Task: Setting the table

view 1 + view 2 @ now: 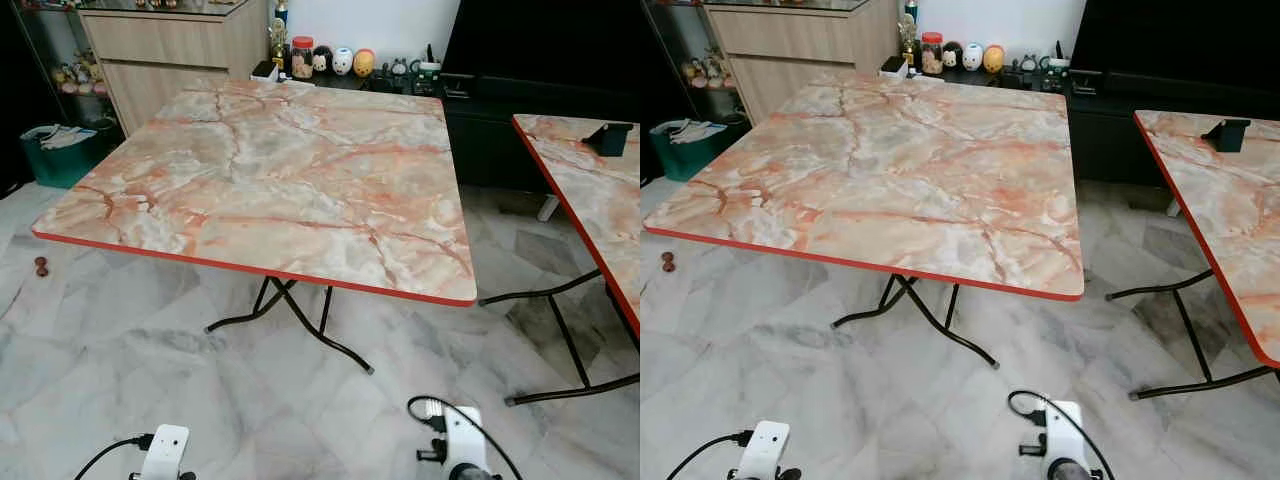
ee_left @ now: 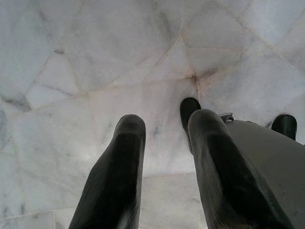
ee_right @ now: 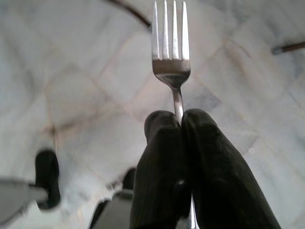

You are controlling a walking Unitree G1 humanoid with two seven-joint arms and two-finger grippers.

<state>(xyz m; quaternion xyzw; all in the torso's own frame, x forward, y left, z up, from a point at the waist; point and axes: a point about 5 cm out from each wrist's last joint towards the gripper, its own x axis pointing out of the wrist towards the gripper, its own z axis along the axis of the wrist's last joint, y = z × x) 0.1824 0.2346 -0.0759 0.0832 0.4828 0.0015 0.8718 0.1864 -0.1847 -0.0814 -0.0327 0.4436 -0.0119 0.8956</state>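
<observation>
A square folding table (image 1: 270,170) with an orange marbled top and red edge stands in front of me, its top bare. My right gripper (image 3: 179,119) hangs low over the floor, shut on the handle of a steel fork (image 3: 170,52) whose tines stick out past the fingertips. My left gripper (image 2: 164,129) also hangs low, open, with nothing between its two black fingers (image 2: 121,162). Both wrists (image 1: 165,450) (image 1: 462,445) show at the bottom of the head views, short of the table's near edge.
A second marbled table (image 1: 590,190) stands to the right, with a small dark stand (image 1: 610,138) on it. Behind are a wooden cabinet (image 1: 170,50), a dark TV console with figurines (image 1: 340,62), and a green bin (image 1: 60,150). Black table legs (image 1: 300,320) cross the marble floor.
</observation>
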